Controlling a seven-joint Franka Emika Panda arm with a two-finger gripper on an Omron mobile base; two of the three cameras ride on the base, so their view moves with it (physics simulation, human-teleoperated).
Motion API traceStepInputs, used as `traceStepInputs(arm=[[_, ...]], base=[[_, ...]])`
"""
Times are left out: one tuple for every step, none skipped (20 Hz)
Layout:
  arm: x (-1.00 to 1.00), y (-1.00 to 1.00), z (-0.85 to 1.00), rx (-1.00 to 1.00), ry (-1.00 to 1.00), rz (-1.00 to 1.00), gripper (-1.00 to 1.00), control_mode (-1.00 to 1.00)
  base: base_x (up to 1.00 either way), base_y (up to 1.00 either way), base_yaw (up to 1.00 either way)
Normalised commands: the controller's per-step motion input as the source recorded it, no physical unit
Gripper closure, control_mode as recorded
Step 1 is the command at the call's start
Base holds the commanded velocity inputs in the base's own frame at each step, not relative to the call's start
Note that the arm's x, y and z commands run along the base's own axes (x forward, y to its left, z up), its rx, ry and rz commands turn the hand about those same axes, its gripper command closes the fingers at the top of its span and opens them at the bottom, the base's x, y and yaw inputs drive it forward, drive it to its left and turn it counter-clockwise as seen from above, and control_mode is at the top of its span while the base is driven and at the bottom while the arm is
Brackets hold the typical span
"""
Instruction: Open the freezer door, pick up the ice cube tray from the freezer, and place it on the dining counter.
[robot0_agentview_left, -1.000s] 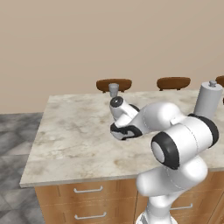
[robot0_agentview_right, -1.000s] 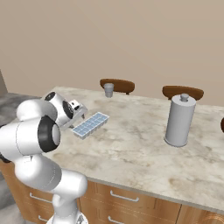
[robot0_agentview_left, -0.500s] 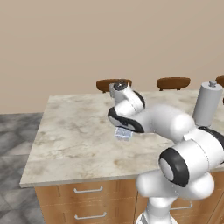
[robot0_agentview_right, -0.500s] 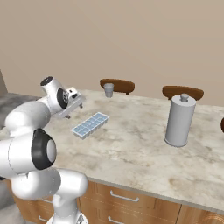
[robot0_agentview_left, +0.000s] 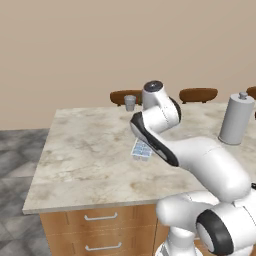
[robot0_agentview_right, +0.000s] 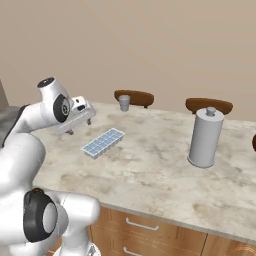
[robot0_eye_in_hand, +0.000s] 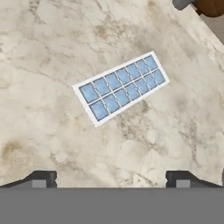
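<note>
1. Plainly, the ice cube tray (robot0_eye_in_hand: 120, 88) is seen lying flat on the dining counter (robot0_agentview_right: 150, 170), grid side up, with bare marbled stone all round it and nothing touching it.

2. The gripper (robot0_agentview_right: 80, 121) is seen raised above the counter, to the robot's left of the tray and apart from it. In the hand view the two finger tips (robot0_eye_in_hand: 41, 177) are set wide, about as wide as they can stand, and nothing is held between them.

3. The tray's long axis is seen in the right base view to run from the near left towards the far right, pointing to the right of the small grey cup (robot0_agentview_right: 124, 102) near the far edge. In the hand view it lies slanted, ahead of the finger tips and roughly midway between them, so the line between the tips is not square to either of its axes.

4. A tall grey canister (robot0_agentview_right: 205, 137) is seen standing well apart from the tray, towards the robot's right.

5. The placing is judged done, as the tray rests on the named top and is free of the hand. Only a clear withdrawal up and away from the tray is thought to remain, without its near corner being brushed.
</note>
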Motion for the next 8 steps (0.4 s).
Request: traceStepInputs(arm=[[-0.93, -0.28, 0.38, 0.16, 0.00, -0.17, -1.00, -1.00], [-0.97, -0.35, 0.39, 0.17, 0.00, -0.17, -1.00, -1.00], [-0.98, -0.37, 0.42, 0.19, 0.00, -0.18, -1.00, -1.00], [-0.98, -0.38, 0.38, 0.19, 0.00, -0.19, -1.00, -1.00], [-0.96, -0.38, 0.41, 0.19, 0.00, -0.21, -1.00, -1.00], [-0.94, -0.37, 0.41, 0.19, 0.00, -0.22, -1.00, -1.00], [-0.96, -0.41, 0.49, 0.20, 0.00, -0.25, -1.00, -1.00], [-0.99, -0.45, 0.51, 0.20, 0.00, -0.27, -1.00, -1.00]], base=[[0.00, 0.00, 0.00], [0.00, 0.00, 0.00], [0.00, 0.00, 0.00], [0.00, 0.00, 0.00], [0.00, 0.00, 0.00], [0.00, 0.00, 0.00], [0.00, 0.00, 0.00], [0.00, 0.00, 0.00]])
